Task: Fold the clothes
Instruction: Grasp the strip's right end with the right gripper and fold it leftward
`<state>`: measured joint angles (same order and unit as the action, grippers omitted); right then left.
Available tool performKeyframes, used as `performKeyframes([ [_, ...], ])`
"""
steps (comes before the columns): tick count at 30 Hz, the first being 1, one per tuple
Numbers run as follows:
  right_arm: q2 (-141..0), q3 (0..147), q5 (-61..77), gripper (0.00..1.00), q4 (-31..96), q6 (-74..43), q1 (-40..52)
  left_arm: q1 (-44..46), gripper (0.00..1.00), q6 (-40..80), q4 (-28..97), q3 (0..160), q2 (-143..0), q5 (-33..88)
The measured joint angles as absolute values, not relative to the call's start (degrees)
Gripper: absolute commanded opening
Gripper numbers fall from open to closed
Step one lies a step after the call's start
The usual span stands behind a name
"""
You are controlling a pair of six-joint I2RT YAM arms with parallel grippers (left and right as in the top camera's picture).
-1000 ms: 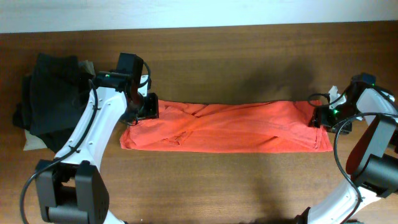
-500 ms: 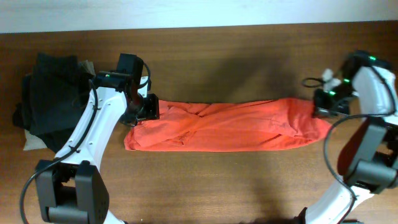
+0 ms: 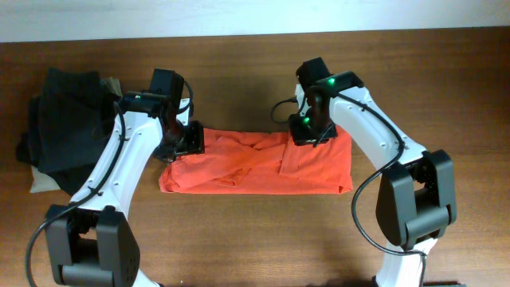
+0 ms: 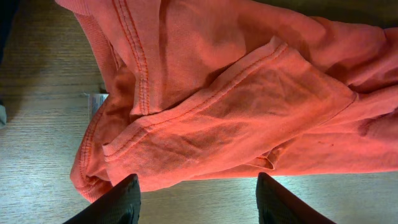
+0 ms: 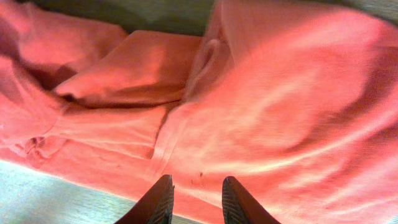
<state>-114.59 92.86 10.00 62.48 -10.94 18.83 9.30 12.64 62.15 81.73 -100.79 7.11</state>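
On the tabletop (image 3: pixel 255 231), T-shirt (image 3: pixel 239 167) now partly folded, right end carried over by right claw (image 3: pixel 307 131), fingers parted; left claw (image 3: pixel 185 139) likewise spread at left edge.

The T-shirt (image 3: pixel 255 167) is soft matt cotton knit, wrinkled, with raised double-stitched hems showing close up (image 4: pixel 186 106). The table (image 3: pixel 239 239) is brown wood with fine straight grain and a dull sheen. The black garments (image 3: pixel 68 119) look like matt cloth. The arms' shells are smooth glossy white plastic; the fingers (image 5: pixel 158 202) are dark and matt.
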Motion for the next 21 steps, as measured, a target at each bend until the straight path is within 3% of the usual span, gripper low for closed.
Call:
performKeyframes([
  [5,-114.59,92.86,9.21,0.40,63.00,-10.98,22.63,9.30,0.59,12.67,62.15,81.73,-100.79,7.11],
  [9,-114.59,92.71,4.34,0.40,65.12,-11.03,22.70,9.30,0.59,12.67,62.22,81.73,-100.79,7.11],
  [12,-114.63,88.49,2.09,0.40,59.59,-13.54,22.70,9.30,0.59,12.64,62.35,81.73,-100.79,7.11],
  [15,-114.69,85.47,1.30,0.47,53.15,-14.79,22.70,9.30,0.59,12.67,62.37,81.73,-100.79,7.11],
  [21,-114.69,85.17,1.50,0.49,51.75,-16.51,23.77,9.30,0.59,12.67,62.57,81.73,-100.79,7.11],
])
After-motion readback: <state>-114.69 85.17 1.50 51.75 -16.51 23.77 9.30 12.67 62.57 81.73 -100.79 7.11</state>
